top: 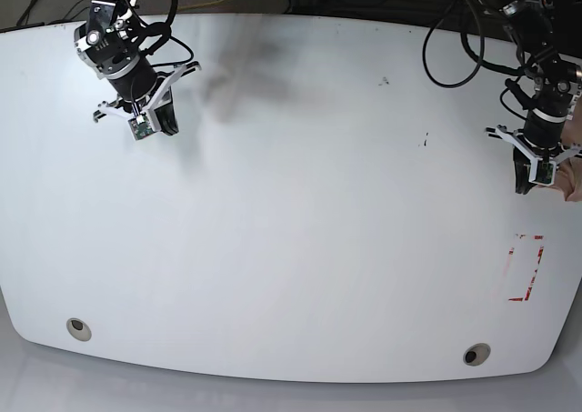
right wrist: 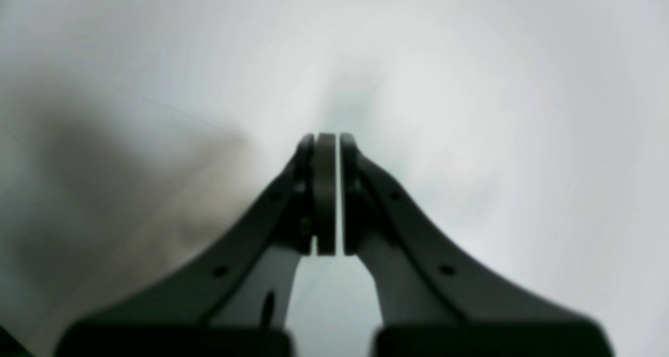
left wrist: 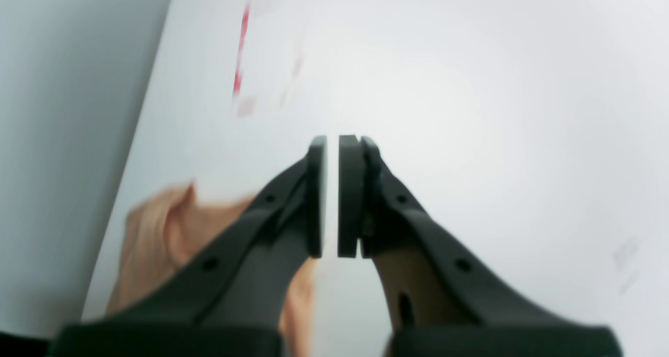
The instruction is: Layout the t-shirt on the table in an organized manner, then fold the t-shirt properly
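The peach-pink t-shirt [left wrist: 157, 226] lies bunched at the table's edge, below and behind my left gripper [left wrist: 332, 142]. That gripper's jaws stand nearly together with only a thin gap and nothing between them. In the base view only a small bit of the t-shirt [top: 574, 181] shows at the far right edge, beside the left gripper [top: 529, 186]. My right gripper [right wrist: 328, 137] is shut and empty over bare white table [top: 318, 203]; in the base view it [top: 156, 128] is at the far left. The shirt's print is hidden.
A red rectangle outline [top: 526, 268] is marked on the table in front of the left gripper, and it also shows blurred in the left wrist view [left wrist: 240, 48]. Two round grommet holes [top: 78, 328] [top: 476, 354] sit near the front edge. Cables hang behind both arms.
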Tool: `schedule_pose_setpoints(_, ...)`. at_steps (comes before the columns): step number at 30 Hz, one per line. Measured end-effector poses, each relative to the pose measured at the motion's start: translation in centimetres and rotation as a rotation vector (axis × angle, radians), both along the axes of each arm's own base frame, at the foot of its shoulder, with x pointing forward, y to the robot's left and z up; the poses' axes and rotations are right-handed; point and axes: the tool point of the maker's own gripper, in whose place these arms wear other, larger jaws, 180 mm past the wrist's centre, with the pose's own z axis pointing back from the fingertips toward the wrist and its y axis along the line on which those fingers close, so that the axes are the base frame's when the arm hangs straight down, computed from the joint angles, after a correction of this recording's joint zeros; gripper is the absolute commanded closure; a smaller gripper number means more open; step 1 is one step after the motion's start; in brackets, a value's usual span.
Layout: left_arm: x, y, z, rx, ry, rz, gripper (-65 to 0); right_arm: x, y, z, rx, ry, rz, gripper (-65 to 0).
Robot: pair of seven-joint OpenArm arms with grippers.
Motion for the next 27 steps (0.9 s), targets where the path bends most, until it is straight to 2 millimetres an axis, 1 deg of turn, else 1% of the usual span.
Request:
schedule_pose_setpoints(1, 0.2, -0.5, 0.3, -0.004, -0.01, -0.006, -2.6, 0.1, -0.2, 0.1, -0.006, -0.003, 0.003, -1.3)
schedule_pose_setpoints(3, 0.7, -2.1, 0.6, -0.005, -0.022, -0.04, -2.6, 0.4, -0.5, 0.4, -0.02, -0.014, 0.01, -1.3)
schedule_pose_setpoints(5, 1.1, -4.1, 0.4, -0.002, -0.014, -0.082, -2.6, 0.8, -0.7, 0.7, -0.029, -0.02, 0.011, -1.3)
schedule_pose_setpoints(7, 1.1, -6.5, 0.2, -0.021, -0.019, -0.139, -2.6, 1.3, -0.8, 1.0, -0.029, -0.037, 0.01, -1.3)
schedule_pose_setpoints(9, 1.2, -9.6, -0.2, -0.05, -0.018, -0.202, -2.6, 1.5, -0.7, 1.3, -0.032, -0.047, 0.022, -1.3)
schedule_pose_setpoints(10, 1.0, -10.4, -0.4, -0.061, -0.013, -0.216, -2.6, 1.6, -0.8, 1.4, -0.035, -0.051, 0.024, -1.3)
schedule_pose_setpoints(11, 1.0, -12.1, -0.8, -0.082, -0.006, -0.245, -2.6, 1.7, -1.0, 1.5, -0.044, -0.054, 0.027, -1.3)
schedule_pose_setpoints(13, 1.2, -13.9, -1.1, -0.104, -0.002, -0.254, -2.6, 1.9, -1.5, 1.7, -0.052, -0.058, 0.006, -1.3)
schedule_pose_setpoints(15, 1.6, -15.4, -0.8, -0.125, -0.025, -0.243, -2.6, 2.3, -2.1, 1.9, -0.06, -0.064, -0.021, -1.3)
schedule_pose_setpoints(17, 1.8, -16.8, -0.3, -0.14, -0.059, -0.248, -2.6, 2.4, -2.3, 2.1, -0.066, -0.07, -0.018, -1.3)
schedule_pose_setpoints(21, 0.9, -19.8, -0.3, -0.177, -0.085, -0.302, -2.6, 2.6, -2.3, 2.3, -0.069, -0.078, -0.013, -1.3)
schedule_pose_setpoints(23, 0.1, -21.3, -0.5, -0.202, -0.105, -0.321, -2.6, 2.5, -2.4, 2.2, -0.073, -0.078, -0.011, -1.3)
schedule_pose_setpoints(25, -0.9, -22.7, -0.2, -0.238, -0.151, -0.339, -2.6, 2.6, -2.4, 2.6, -0.067, -0.102, -0.005, -1.3)
schedule_pose_setpoints(27, -1.9, -23.7, -0.1, -0.264, -0.178, -0.347, -2.6, 2.8, -2.7, 2.9, -0.084, -0.131, -0.013, -1.3)
